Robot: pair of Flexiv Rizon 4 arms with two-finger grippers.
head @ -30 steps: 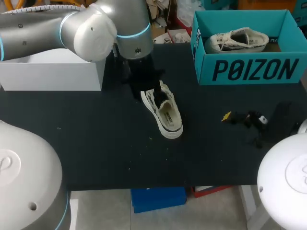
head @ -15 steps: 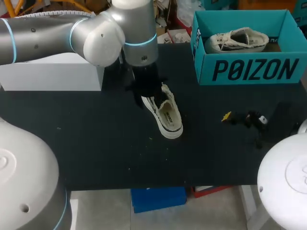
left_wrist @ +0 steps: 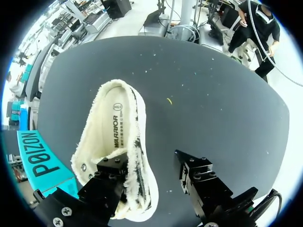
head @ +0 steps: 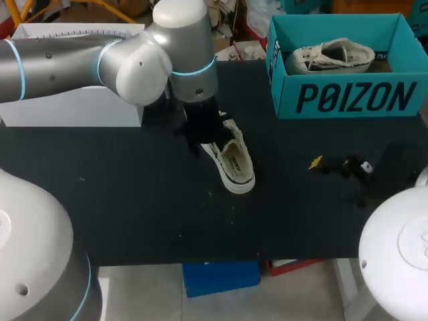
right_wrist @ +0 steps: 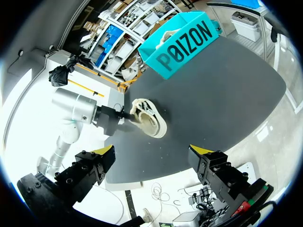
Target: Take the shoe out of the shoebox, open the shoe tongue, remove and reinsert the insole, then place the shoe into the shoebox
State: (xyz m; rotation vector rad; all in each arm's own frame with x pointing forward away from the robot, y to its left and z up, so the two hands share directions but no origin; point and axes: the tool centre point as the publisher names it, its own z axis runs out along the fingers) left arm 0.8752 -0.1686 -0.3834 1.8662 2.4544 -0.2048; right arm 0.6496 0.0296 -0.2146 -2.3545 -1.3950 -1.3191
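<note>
A cream canvas shoe (head: 231, 159) stands on its sole mid-table, heel toward the front edge. Its printed insole (left_wrist: 115, 132) shows inside the shoe (left_wrist: 120, 151). My left gripper (head: 200, 128) is down at the toe end. In the left wrist view this gripper (left_wrist: 150, 163) is open: one finger (left_wrist: 110, 177) sits at the tongue, the other finger (left_wrist: 196, 172) stands outside, apart from the shoe's side. The teal shoebox (head: 348, 97) at the back right holds a second shoe (head: 331, 55). My right gripper (head: 342, 170) hovers wide open near the right edge, holding nothing (right_wrist: 151, 158).
A white box (head: 73, 103) stands at the back left, behind my left arm (head: 100, 53). In the right wrist view the shoe (right_wrist: 149, 120) and shoebox (right_wrist: 182, 42) lie ahead across bare black tabletop (head: 134, 200).
My left arm has lowered a little over the shoe's toe end and its fingers have narrowed slightly. The shoe and right arm have stayed put.
</note>
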